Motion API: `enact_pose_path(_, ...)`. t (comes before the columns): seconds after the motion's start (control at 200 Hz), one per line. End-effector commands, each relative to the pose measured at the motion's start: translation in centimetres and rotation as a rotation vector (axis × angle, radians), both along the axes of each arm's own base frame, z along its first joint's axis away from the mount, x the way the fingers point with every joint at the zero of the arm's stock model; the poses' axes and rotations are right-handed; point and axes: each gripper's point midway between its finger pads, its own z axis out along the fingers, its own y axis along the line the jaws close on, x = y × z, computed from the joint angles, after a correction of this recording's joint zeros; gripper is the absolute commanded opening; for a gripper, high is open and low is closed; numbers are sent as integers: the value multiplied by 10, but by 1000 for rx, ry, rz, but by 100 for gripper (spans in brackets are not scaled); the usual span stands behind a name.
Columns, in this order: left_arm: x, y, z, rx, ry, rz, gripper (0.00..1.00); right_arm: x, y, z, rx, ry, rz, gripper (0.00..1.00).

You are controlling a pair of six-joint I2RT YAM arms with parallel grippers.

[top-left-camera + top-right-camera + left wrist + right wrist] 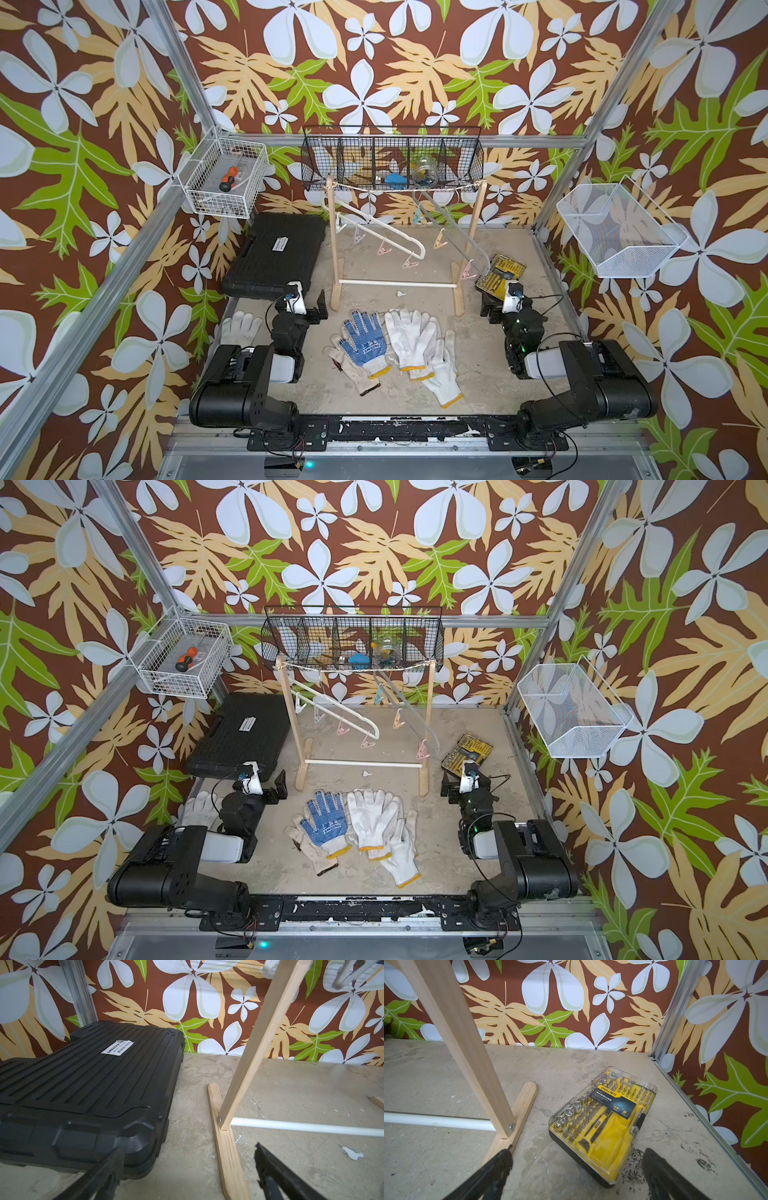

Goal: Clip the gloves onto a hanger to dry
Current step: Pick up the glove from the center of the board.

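Top views both say the same thing: no glove is clipped up yet, so we reckon we're at the first pickup.

The white knit work gloves lie in an overlapping pile on the grey concrete-look worktop. They're near-middle, just on the near side of the wooden drying rack, with their yellow cuffs mostly towards the near edge. The blue-dotted glove lies on the left side of the pile. One stray white glove sits off at the left edge, partly hidden behind the left arm.

The left claw is spread wide and holds nothing. It sits left of the pile beside the rack's left foot, close to the black ribbed tool case. The right claw is also wide open and empty, well right of the pile, next to the clear-lidded yellow bit set. Both wrist views face the far wall, with no glove in sight.

Next, we'd guess a claw has to come back to the pile and pinch one glove by its cuff. It needs to peel that one off without dragging its neighbours. Then it goes up to the white plastic hanger, which hangs tilted with its pink clips. The other claw will probably have to squeeze a clip open.
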Motion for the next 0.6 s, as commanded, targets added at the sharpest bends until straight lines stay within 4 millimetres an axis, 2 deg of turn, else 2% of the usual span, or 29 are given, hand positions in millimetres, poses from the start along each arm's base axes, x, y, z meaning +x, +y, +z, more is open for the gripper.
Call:
enact_pose_path(0.0,1,0,7,0,-29,-2,100,2,0,9,-1,-36,1,100)
enact_pose_path(0.596,1,-1,7,5,-26,-4,100,1,0,10,2,-38,0,100)
